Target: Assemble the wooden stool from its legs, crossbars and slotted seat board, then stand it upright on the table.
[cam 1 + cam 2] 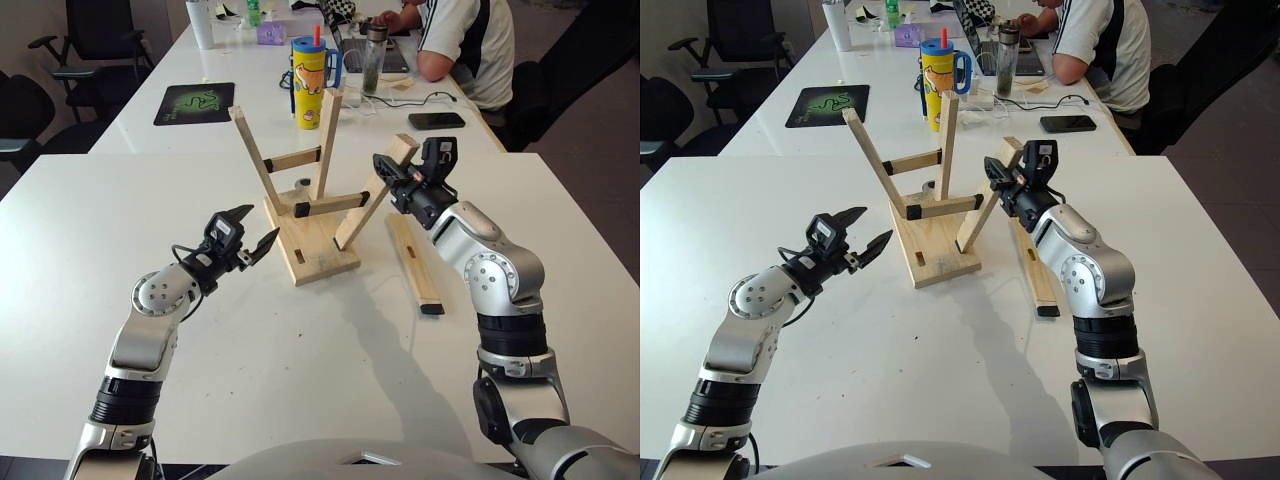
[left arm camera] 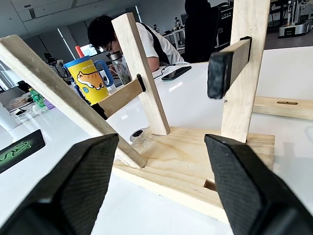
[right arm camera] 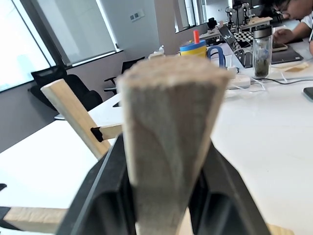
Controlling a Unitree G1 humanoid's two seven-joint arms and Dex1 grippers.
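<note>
White table (image 1: 330,380) bears seat board (image 1: 318,248) flat, two legs (image 1: 258,165) socketed upward; right gripper (image 1: 403,186) clamps third leg (image 1: 358,222) slanted onto it, probably in its slot; left gripper (image 1: 264,221) gapes nearby, free.

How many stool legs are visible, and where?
4. Two stand on the seat board: a leaning leg and a nearly upright leg. A tilted leg is in the right gripper. A fourth leg lies on the table.

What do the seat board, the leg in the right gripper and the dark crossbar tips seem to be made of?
Seat board: pale unfinished wood; its layered edge suggests plywood.
Leg: same light wood, visible grain, unpainted.
Crossbar tips: matte black, perhaps rubber or paint; cannot tell.
</note>
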